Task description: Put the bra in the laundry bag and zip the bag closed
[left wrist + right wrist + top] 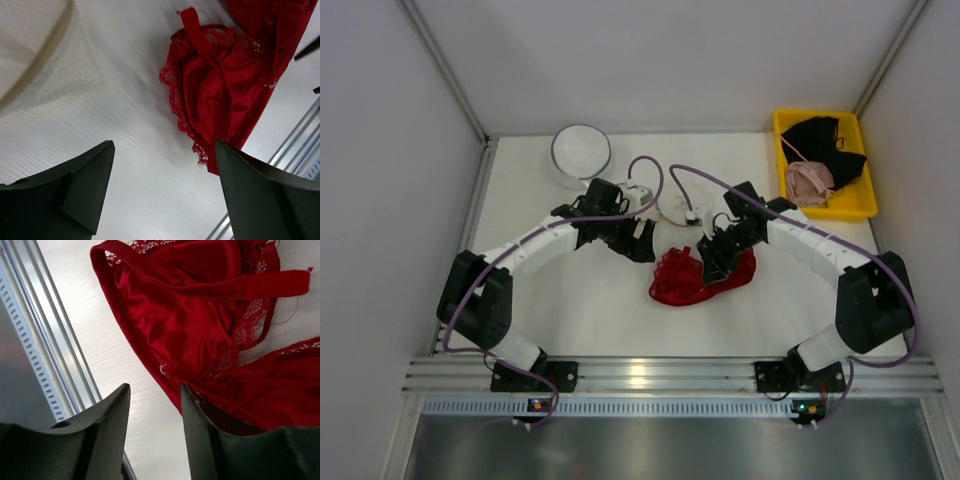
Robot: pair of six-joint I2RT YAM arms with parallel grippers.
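The red lace bra (692, 280) lies crumpled on the white table between my two grippers. The white mesh laundry bag (676, 207) lies flat just behind it, partly covered by cables. My left gripper (642, 243) is open and empty, just left of the bra. In the left wrist view its fingers (165, 145) stand wide apart over bare table, with the bra (220, 75) ahead right and the bag's pale rim (35, 70) ahead left. My right gripper (710, 268) hangs over the bra's middle. Its jaws (156, 386) are open over the bra.
A round mesh bag with a dark rim (582, 150) stands at the back left. A yellow bin (861, 207) at the back right holds a black garment (825, 135) and a pale pink bra (808, 180). An aluminium rail (640, 375) runs along the table's near edge.
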